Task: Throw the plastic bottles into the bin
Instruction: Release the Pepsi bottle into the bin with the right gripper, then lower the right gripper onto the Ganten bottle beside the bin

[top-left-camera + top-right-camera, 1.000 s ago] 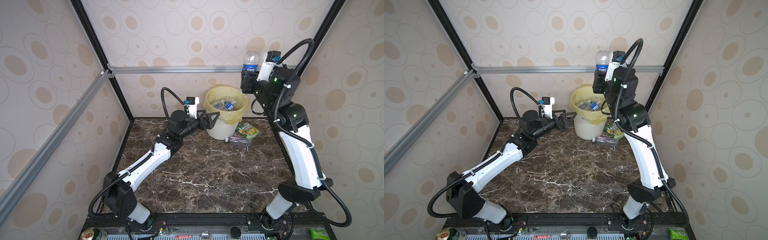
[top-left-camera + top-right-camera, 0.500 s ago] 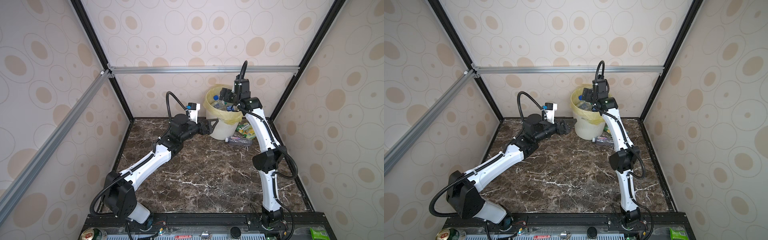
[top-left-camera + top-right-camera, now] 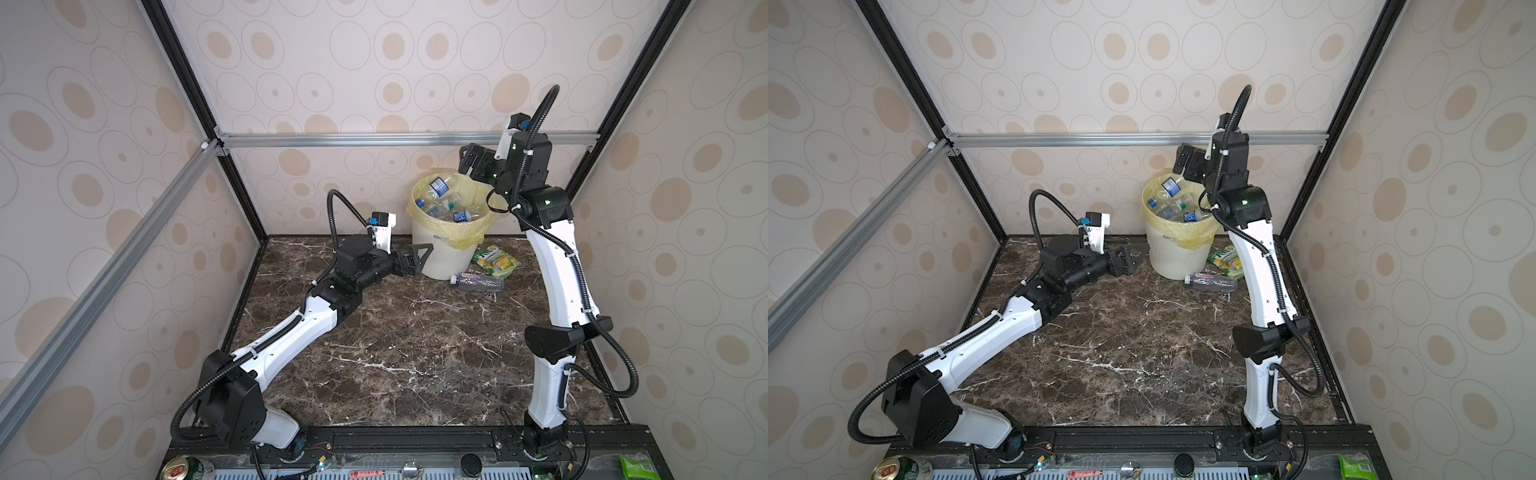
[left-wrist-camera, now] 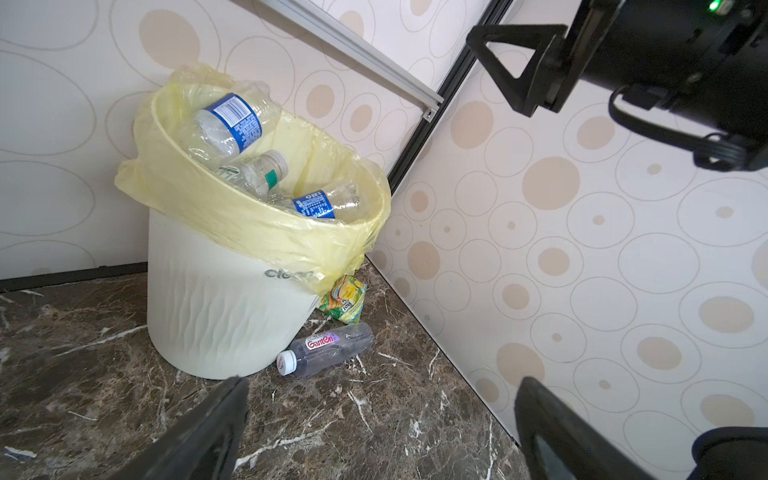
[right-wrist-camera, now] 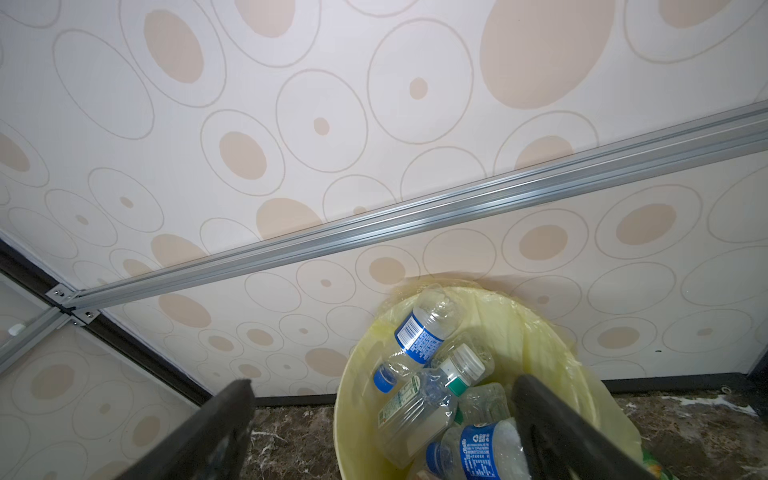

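Our right hand hangs wide open, empty, above the bin; our left hand is likewise beside it. With plastic bottles piled inside, we judge only the last bottle on the counter is left.

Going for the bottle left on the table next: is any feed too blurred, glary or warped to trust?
Both top views: sharp, evenly lit, no harsh glare; wide angle splays the frame posts. Left wrist view: loose bottle and label crisp, left fingers dark and soft. Right wrist view: bin sharp, right fingers blurred, that bottle out of frame.
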Controlling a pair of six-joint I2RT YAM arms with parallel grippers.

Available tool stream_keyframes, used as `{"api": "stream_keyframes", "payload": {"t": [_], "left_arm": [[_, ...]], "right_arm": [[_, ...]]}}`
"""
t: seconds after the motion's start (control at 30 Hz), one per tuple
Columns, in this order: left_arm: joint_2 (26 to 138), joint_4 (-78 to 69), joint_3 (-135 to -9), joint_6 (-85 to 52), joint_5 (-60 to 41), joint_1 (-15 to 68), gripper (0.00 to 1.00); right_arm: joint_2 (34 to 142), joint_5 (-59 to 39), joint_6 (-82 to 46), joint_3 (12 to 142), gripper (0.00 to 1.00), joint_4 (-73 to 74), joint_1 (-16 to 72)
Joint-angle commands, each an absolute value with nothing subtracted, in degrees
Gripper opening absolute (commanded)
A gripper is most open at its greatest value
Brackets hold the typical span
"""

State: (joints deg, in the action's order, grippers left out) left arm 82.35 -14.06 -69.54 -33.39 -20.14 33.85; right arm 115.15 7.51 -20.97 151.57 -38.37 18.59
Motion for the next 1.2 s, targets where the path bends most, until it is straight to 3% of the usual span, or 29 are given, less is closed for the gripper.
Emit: {"api": "stream_keyframes", "payload": {"t": [0.0,0.37,0.67,0.87,1.17], "left_arm": [[80.80,-14.75,-69.02,-34.44,-20.12,33.43,0.99],[81.46,-15.79,-66.37,-36.09,-20.92,34.86,0.99],[84.62,-21.88,-62.44,-39.54,-21.79,37.34,0.99],[89.30,-23.81,-61.47,-41.47,-21.97,39.19,0.99],[95.68,-23.27,-63.02,-44.48,-23.69,39.70,0.99]], "right_arm": [[112.77,8.91,-19.48,147.13,1.00,-41.40,18.59],[92.99,13.91,-18.22,112.39,1.00,-35.97,16.37],[80.86,9.94,-23.87,84.29,1.00,-29.74,5.91],[83.37,5.80,-25.96,77.09,1.00,-28.68,0.59],[96.67,-5.12,-30.26,77.72,1.00,-23.70,-3.90]]}}
